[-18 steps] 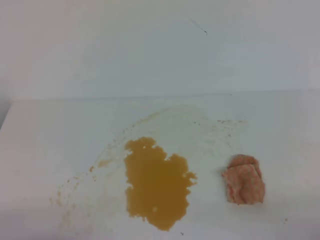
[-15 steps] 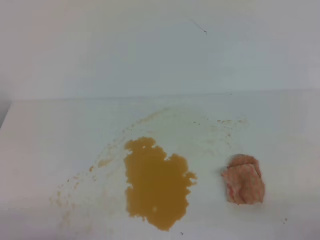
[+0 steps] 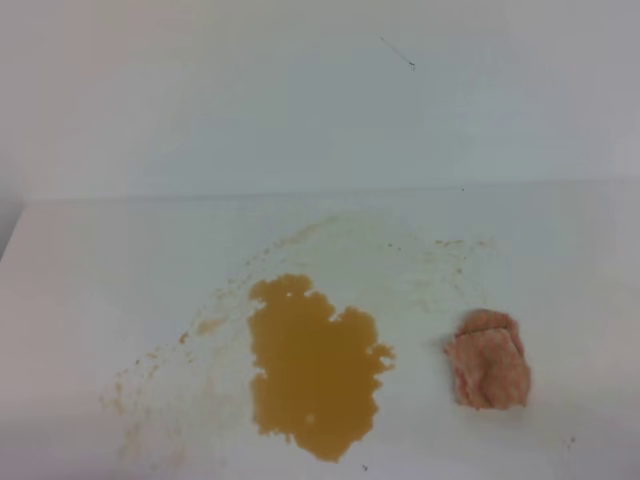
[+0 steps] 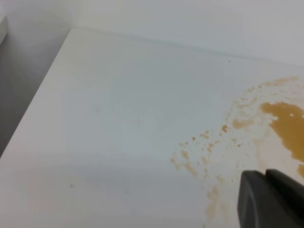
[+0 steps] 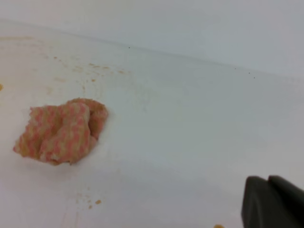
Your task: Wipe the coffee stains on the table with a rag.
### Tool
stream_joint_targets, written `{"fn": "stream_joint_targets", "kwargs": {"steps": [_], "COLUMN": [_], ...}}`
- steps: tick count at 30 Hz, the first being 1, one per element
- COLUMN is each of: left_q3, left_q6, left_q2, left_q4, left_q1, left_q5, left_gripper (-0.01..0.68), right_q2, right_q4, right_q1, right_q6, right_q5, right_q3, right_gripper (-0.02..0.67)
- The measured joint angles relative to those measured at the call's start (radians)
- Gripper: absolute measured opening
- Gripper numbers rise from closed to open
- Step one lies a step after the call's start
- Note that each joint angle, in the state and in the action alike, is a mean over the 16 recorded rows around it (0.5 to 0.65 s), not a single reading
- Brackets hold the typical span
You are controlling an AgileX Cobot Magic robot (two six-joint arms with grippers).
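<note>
my right pincer (image 5: 273, 202) is pressed shut on nothing, off by the table's (image 3: 90, 260) near right edge; the rag (image 3: 488, 358) lies loose right of the coffee stains (image 3: 312, 368), awaiting pickup.

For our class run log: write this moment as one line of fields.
stage: not started | rag: loose on table, right of coffee stains | right gripper: shut, empty

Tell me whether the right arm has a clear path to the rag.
Probably yes. The rag lies alone on the table, with bare surface between it and the shut right pincer; nothing stands in the way.
</note>
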Motion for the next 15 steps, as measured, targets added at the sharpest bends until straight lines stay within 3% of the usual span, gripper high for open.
{"fn": "stream_joint_targets", "kwargs": {"steps": [15], "left_q3": [0.0], "left_q6": [0.0], "left_q2": [0.0], "left_q4": [0.0], "left_q1": [0.0], "left_q5": [0.001], "left_gripper": [-0.003], "right_q2": [0.001], "right_q4": [-0.054], "right_q1": [0.0], "right_q6": [0.0], "right_q5": [-0.121], "right_q3": [-0.002], "right_gripper": [-0.003]}}
